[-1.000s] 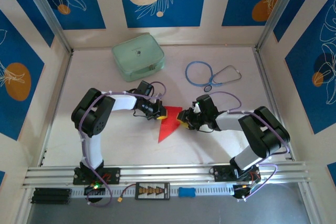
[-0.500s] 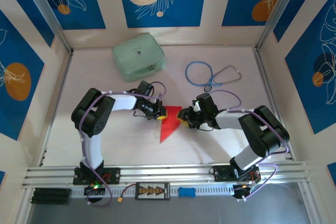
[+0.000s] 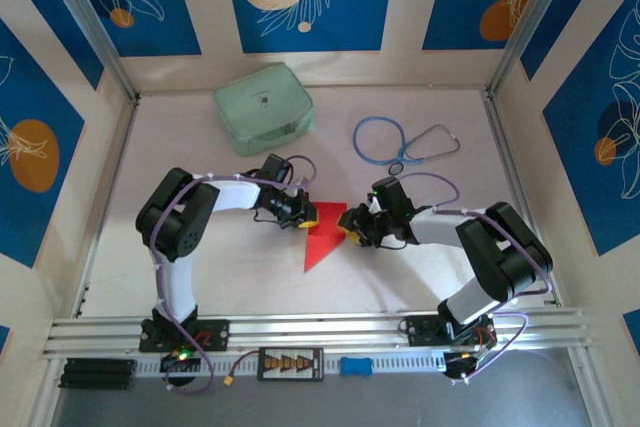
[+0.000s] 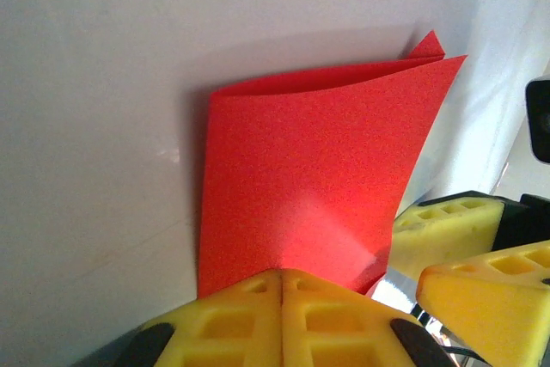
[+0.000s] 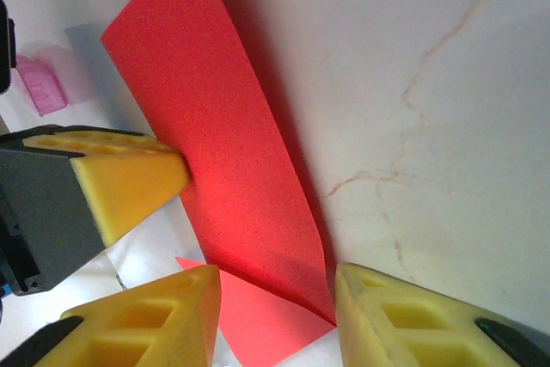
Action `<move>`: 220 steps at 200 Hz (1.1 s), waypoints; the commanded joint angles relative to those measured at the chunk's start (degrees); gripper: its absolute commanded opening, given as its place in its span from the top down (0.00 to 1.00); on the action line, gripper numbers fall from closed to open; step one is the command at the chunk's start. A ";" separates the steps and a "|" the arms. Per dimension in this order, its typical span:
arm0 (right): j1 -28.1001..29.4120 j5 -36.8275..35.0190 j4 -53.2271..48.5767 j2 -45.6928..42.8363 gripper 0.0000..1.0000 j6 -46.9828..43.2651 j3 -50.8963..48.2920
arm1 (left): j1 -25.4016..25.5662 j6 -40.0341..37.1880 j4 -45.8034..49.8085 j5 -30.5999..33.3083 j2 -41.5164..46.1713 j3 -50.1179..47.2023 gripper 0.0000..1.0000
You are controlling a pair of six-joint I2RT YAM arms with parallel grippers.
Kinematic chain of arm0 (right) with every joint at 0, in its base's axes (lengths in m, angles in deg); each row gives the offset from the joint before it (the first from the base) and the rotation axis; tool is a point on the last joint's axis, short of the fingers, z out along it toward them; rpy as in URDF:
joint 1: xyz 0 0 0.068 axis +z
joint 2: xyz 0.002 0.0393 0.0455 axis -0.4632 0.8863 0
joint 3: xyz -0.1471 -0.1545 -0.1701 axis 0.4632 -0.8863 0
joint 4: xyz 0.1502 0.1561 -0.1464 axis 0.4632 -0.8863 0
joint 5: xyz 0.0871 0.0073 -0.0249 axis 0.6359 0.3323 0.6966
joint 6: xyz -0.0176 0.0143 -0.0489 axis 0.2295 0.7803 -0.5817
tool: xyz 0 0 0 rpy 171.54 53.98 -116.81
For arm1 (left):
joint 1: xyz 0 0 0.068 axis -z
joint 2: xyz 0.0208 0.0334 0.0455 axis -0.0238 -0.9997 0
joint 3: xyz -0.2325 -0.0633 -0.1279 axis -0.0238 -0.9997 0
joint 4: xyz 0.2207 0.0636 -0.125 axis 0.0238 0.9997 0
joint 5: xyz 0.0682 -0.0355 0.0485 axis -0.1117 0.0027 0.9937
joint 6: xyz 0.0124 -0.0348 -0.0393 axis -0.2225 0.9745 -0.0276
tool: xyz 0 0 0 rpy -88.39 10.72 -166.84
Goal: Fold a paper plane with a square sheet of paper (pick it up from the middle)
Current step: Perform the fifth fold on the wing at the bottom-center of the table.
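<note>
sharply pointed matte red paper plane (image 3: 322, 235) pinched, left end effector (image 4: 282, 285)

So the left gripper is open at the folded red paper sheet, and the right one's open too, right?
No: the left gripper is shut, pinching the folded red paper sheet, as the left wrist view shows. The right gripper is open.

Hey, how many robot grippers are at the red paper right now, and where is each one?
2. The left gripper is shut on the upper left edge of the red paper. The right gripper is open at the upper right, with a paper corner between its fingers.
</note>
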 commanded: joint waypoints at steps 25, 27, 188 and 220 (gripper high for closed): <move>0.45 2.03 2.88 1.34 0.60 0.29 0.98 | -0.45 -0.52 1.11 0.54 -1.24 -1.69 0.91; 0.38 2.03 3.03 1.36 0.60 0.24 0.98 | -0.46 -0.51 1.12 0.54 -1.22 -1.72 0.91; -2.71 7.20 7.62 7.51 0.62 -10.01 4.95 | -0.55 -0.54 0.32 -0.51 -1.10 -1.67 0.91; -2.98 8.95 6.39 9.64 0.63 -12.20 7.27 | -0.69 -0.57 0.32 -0.64 -1.00 -1.76 0.91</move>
